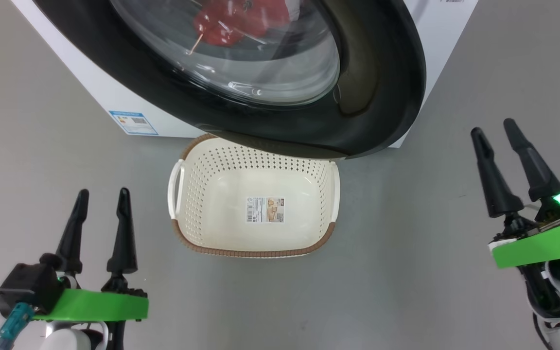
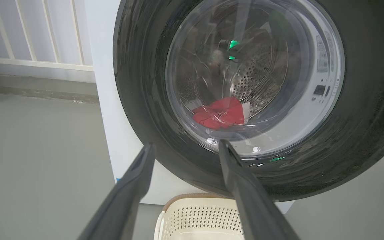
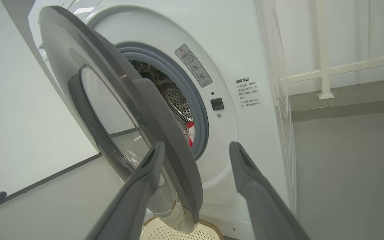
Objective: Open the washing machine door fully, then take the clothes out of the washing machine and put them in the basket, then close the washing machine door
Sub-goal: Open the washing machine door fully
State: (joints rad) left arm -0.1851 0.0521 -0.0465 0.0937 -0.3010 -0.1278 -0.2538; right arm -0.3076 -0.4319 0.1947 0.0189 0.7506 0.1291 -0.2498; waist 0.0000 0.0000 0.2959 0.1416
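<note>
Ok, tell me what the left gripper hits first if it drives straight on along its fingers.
Most likely the washing machine door: the open left gripper aims at its lower black ring, just under the glass. Depth to it is unclear.

Legend: we see a glossy black door (image 1: 382, 97) at upper centre, red clothes (image 1: 231, 22) behind its clear glass (image 1: 280, 73), a white washing machine (image 1: 105, 87) with a blue label (image 1: 133, 122), and a cream basket (image 1: 255, 160), dotted with holes, brown woven-look rim (image 1: 251, 253), on grey floor (image 1: 406, 267).
</note>
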